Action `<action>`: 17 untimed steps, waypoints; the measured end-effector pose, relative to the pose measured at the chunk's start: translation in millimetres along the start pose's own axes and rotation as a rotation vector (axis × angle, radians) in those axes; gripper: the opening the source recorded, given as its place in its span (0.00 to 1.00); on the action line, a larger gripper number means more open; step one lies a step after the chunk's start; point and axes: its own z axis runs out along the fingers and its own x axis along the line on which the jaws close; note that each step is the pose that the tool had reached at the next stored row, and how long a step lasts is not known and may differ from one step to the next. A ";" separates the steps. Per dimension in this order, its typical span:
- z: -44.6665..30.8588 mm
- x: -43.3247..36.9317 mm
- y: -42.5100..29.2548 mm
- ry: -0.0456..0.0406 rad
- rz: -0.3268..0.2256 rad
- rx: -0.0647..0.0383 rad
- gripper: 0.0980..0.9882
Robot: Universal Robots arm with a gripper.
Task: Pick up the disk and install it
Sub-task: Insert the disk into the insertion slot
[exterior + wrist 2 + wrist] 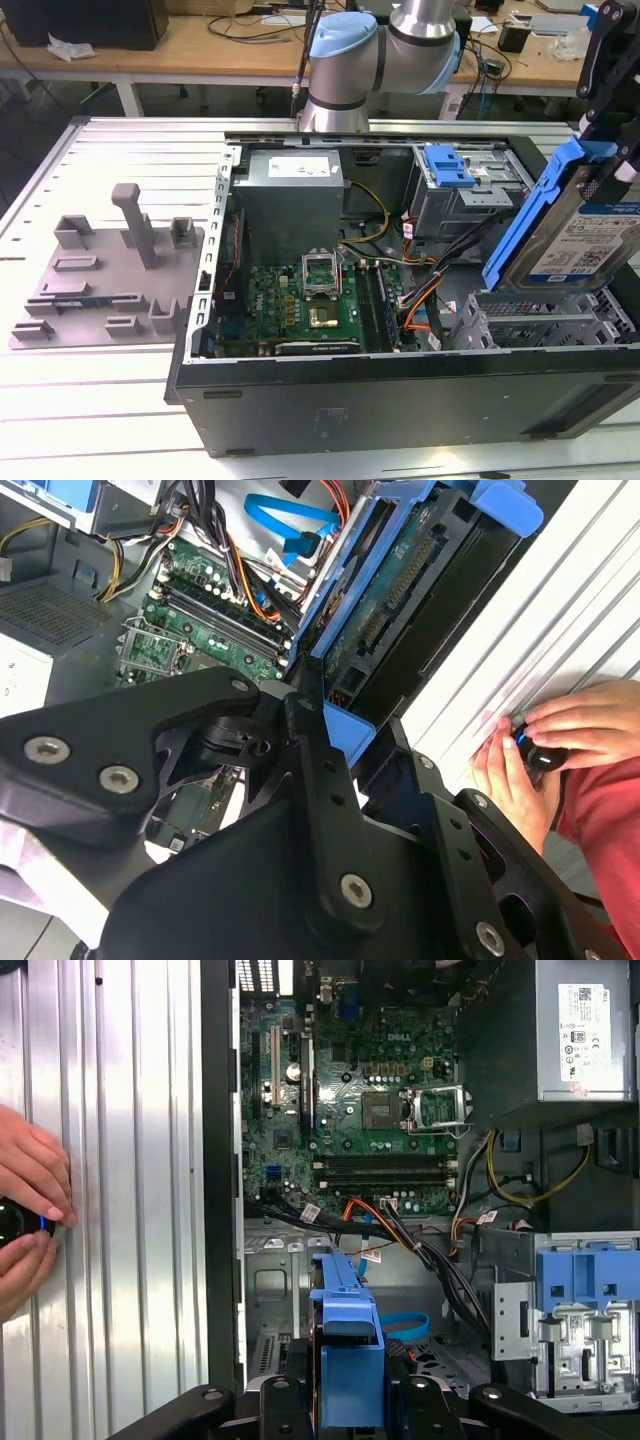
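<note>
gripper (603,150) clenched on the disk (585,235), pinching the blue frame at its upper end. in the second wrist view the black fingers (305,730) sit on either side of that frame. disk hangs tilted, clear of the case floor, at 3 o'clock in the exterior view. its lower edge is just above or touching the drive cage (540,318), cannot tell which. cage lies at 6 o'clock from the disk. risks, as judged: the hold is on one end only, so the free end could swing or slip in the grip if the arm jolts. the tilt looks off the cage's rails, and a push at this angle could jam the frame on the cage wall. orange and black cables (420,300) lie at 9 o'clock from the cage, near enough to snag or get pinched under the frame. motherboard (310,295) is further out at 9 o'clock, exposed if the disk drops. a person's hands (575,720) rest on the table (520,620) just outside the case wall. a wide swing of the arm could reach them.
</note>
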 end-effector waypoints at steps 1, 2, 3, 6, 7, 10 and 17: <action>0.0 0.0 0.0 0.0000 0.000 0.000 0.30; 0.0 0.0 0.0 0.0000 0.000 0.000 0.30; 0.0 0.0 0.0 0.0000 0.000 0.000 0.30; 0.0 0.0 0.0 0.0000 -0.001 0.000 0.30; 0.0 0.0 0.0 0.0000 -0.001 0.000 0.30; 0.0 0.0 0.0 0.0000 -0.002 0.000 0.30; 0.3 0.0 0.2 0.0003 -0.030 -0.001 0.30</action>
